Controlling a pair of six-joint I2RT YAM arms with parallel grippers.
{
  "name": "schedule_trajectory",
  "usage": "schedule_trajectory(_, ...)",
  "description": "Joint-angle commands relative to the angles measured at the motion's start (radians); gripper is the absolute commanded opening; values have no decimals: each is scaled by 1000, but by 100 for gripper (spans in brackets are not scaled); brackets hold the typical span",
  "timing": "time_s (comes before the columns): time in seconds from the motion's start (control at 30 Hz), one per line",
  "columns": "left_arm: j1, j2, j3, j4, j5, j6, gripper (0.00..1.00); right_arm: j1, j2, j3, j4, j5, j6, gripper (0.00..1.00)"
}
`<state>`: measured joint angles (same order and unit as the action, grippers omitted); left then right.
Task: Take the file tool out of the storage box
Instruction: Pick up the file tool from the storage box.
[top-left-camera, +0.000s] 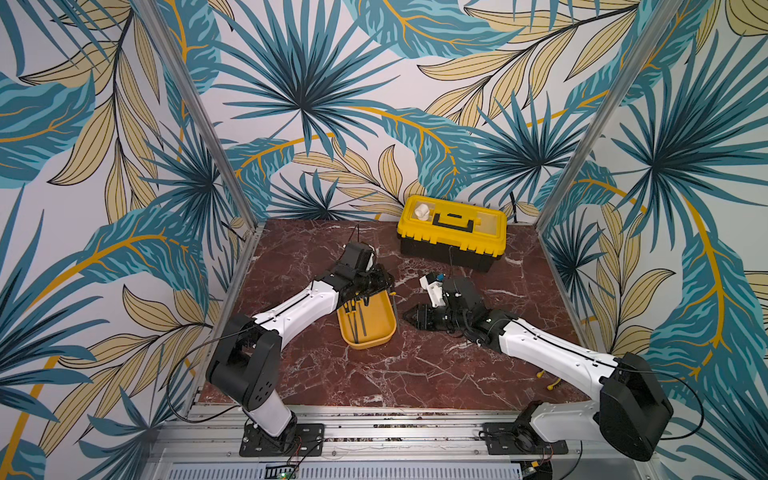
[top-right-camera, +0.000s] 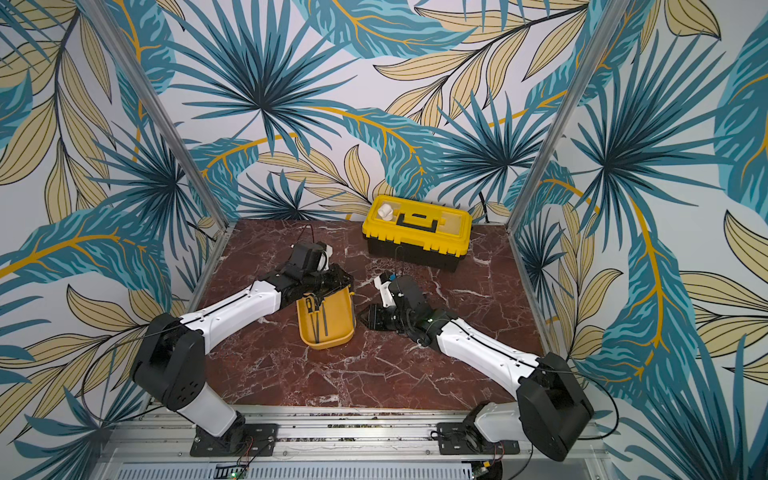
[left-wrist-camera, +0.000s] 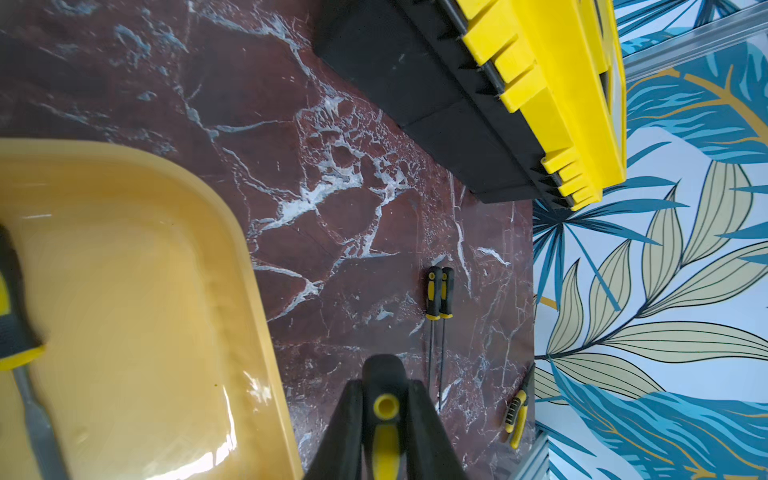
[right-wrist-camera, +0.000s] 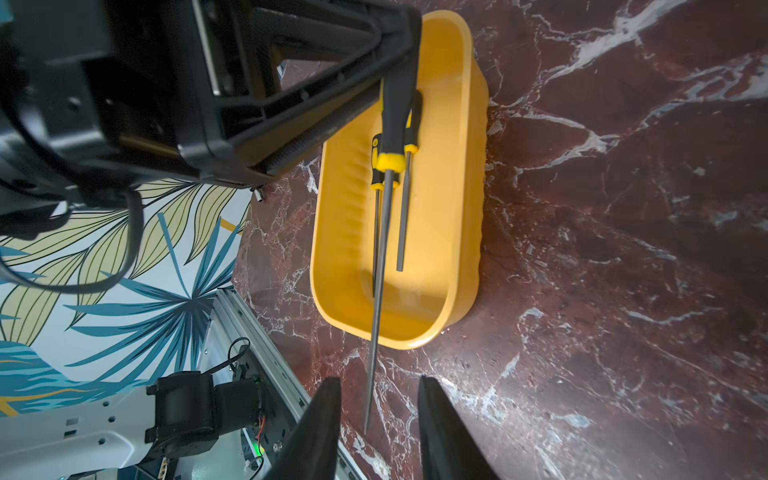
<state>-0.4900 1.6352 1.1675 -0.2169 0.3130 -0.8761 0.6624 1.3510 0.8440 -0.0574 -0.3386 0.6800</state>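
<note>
The storage box (top-left-camera: 378, 328) is a shallow yellow tray mid-table, seen in both top views (top-right-camera: 338, 320). My left gripper (left-wrist-camera: 384, 399) is shut on the black-and-yellow handle (left-wrist-camera: 385, 415) of a file tool, over the tray's far end (top-left-camera: 386, 286). The right wrist view shows that file (right-wrist-camera: 380, 270) slanting out over the tray rim (right-wrist-camera: 440, 208), raised. Its tip lies between the fingers of my right gripper (right-wrist-camera: 379, 384). The jaws stand apart and do not touch it. Three more files (right-wrist-camera: 405, 187) lie inside the tray.
A black toolbox with a yellow lid (top-left-camera: 453, 232) stands at the back right. Two files (left-wrist-camera: 438, 295) lie side by side on the marble, and another tool (left-wrist-camera: 515, 415) lies near the table's edge. Aluminium rails run along the sides and front.
</note>
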Motion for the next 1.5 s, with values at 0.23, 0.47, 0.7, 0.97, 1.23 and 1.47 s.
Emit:
schedule_trajectory(0.23,2,-51,-34,60,43,-37,13,23,55,43,47,-17,11,30)
schedule_trajectory(0.47,2,-54,-34,62,47,-41,13,27,64,47,48,-16,10,20)
schedule_trajectory(0.7,2,-54,-38,73,51,-47,13,28,66,52,40,-17,6,9)
schedule_trajectory(0.97,2,-53,-40,71,58,-32,28,28,59,59,14,4,3,0)
schedule_trajectory(1.23,25,-71,-21,57,105,14,72,28,26,78,-129,114,-31,0)
schedule_trajectory(1.47,29,-100,53,-134,56,170,99,26,-4,78,-347,336,-68,0)
